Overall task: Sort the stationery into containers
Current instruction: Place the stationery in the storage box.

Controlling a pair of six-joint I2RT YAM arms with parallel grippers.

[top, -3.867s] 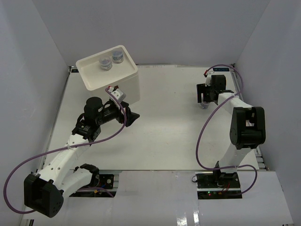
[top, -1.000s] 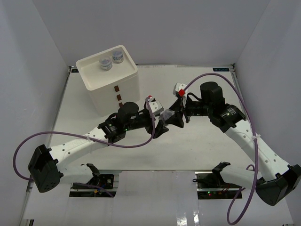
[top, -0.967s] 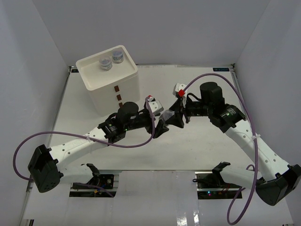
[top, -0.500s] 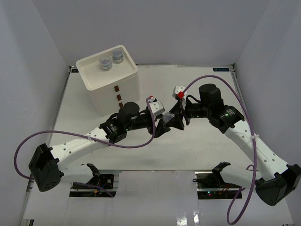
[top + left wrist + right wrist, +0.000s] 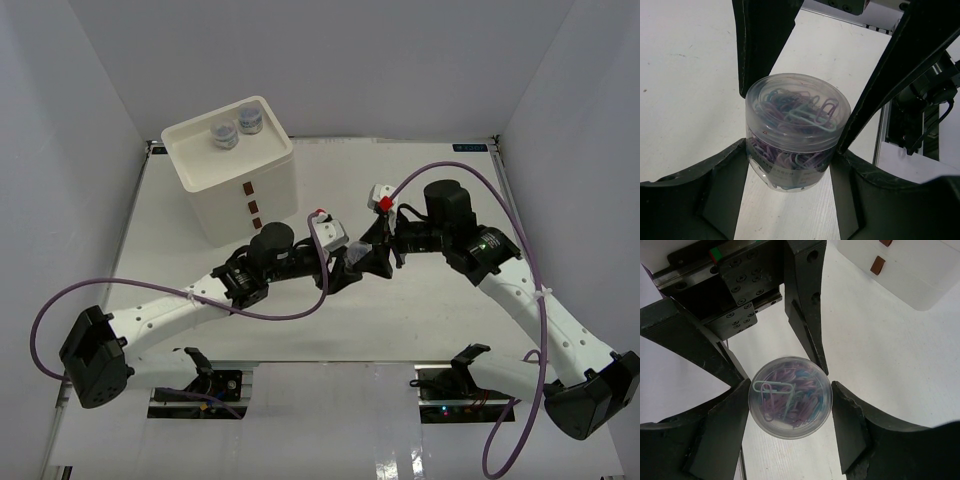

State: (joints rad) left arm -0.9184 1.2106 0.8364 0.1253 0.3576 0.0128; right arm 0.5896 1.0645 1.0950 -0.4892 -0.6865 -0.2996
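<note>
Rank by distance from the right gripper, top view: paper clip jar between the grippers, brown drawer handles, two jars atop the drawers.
1. Paper clip jar, held in the right gripper, mid-table.
2. Brown drawer handles, farther left.
3. Two jars atop the drawers, back left; too close to rank apart.

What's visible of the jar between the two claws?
The jar is small, round and clear plastic with a clear lid. It is packed with purple, blue and pale green paper clips, and the faint print on its wall is unreadable. It sits over the middle of the table, right of the drawer unit. The right claw pinches its sides. The left claw flanks it crosswise, fingers against the wall; it grips the jar too.
</note>
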